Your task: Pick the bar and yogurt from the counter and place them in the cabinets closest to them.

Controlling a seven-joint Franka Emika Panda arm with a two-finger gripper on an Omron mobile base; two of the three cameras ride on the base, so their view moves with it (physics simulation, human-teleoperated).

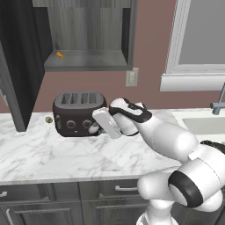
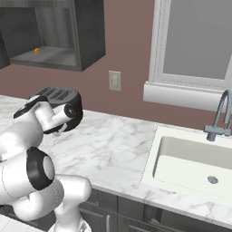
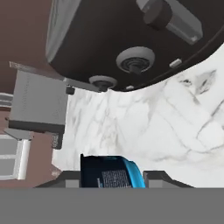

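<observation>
One gripper [image 3: 113, 177] is clenched on the one yogurt [image 3: 111, 172], held just above the counter [image 1: 52, 154] in front of the single toaster [image 1: 79, 113]. One small greenish round thing [image 1: 49, 119] lies near the counter's back edge, left of the toaster.

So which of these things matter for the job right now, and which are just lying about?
Job:
- yogurt, between the shut fingers of the gripper
- counter
- open cabinet

Lying about:
- toaster
- small greenish-yellow thing beside it
- orange bit on the cabinet shelf
- sink
- faucet
</observation>
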